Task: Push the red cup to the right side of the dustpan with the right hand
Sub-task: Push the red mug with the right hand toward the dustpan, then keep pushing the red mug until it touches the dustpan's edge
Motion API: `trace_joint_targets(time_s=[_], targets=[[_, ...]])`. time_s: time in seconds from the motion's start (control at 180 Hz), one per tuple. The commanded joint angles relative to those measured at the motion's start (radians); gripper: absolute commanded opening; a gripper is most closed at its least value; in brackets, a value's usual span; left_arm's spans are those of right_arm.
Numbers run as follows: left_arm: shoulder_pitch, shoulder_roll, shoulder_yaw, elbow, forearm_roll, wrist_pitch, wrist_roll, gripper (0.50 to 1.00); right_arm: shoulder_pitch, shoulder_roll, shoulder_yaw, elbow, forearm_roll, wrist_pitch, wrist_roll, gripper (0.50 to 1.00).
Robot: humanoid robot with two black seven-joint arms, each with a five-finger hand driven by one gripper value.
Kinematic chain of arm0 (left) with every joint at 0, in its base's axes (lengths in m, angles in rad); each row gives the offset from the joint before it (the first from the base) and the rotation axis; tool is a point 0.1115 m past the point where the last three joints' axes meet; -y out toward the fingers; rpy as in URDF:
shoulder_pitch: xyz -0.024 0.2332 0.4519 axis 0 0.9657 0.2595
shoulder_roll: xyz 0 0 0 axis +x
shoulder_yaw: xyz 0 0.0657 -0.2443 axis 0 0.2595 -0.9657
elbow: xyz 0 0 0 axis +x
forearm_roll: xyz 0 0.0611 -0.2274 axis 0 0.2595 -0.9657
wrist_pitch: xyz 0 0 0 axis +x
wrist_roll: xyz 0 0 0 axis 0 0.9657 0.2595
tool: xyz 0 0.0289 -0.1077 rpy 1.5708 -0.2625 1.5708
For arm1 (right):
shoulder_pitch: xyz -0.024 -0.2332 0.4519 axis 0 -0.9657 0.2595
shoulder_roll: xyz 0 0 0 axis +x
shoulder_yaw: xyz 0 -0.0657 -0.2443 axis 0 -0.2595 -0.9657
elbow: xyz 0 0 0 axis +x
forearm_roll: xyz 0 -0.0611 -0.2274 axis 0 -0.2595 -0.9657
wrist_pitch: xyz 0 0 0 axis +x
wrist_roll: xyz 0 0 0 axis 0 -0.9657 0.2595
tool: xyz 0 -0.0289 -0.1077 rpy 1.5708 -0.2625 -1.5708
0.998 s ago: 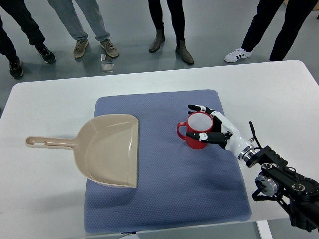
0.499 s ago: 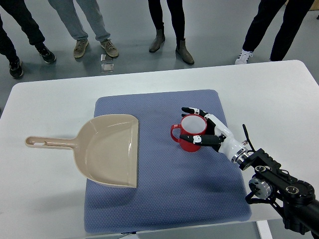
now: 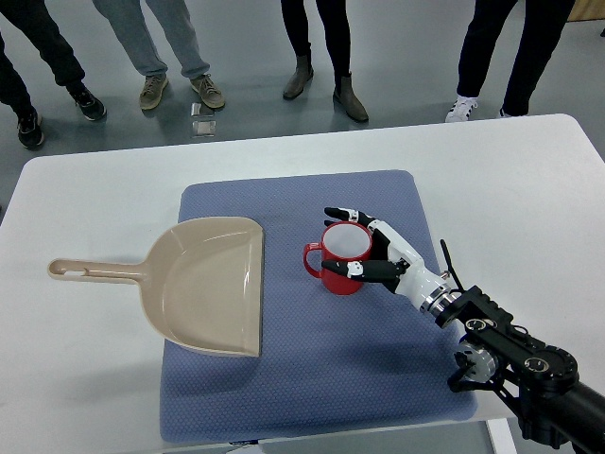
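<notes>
Where the black-and-silver right arm enters at the lower right, its white-and-black robot hand (image 3: 364, 248) cups the one glossy red ceramic cup (image 3: 340, 257), fingers curled round the far and near sides of the rim; whether they squeeze it or merely cradle it cannot be told. One blue-grey textured mat (image 3: 321, 378) lies on the white counter (image 3: 85, 397), and the cup stands upright near the mat's middle, handle pointing toward the single beige plastic dustpan (image 3: 203, 284), whose long handle runs off to the left. A strip of bare mat separates cup and dustpan edge, so the push appears well along but unfinished: the last short slide leftward remains. Beyond the counter's far edge, four pairs of legs and shoes stand on the grey floor (image 3: 406, 57). No left arm shows.
</notes>
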Motion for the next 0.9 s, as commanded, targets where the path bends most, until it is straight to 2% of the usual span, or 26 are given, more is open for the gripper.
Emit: trace_joint_targets(time_s=[0.0, 0.892], targets=[[0.0, 0.0, 0.0, 0.0, 0.0, 0.0, 0.0, 1.0, 0.001, 0.011, -0.005, -0.001, -0.003, 0.0, 0.0, 0.928], [0.0, 0.0, 0.0, 0.0, 0.0, 0.0, 0.0, 1.0, -0.005, 0.036, -0.028, 0.013, -0.008, 0.018, 0.002, 0.928]])
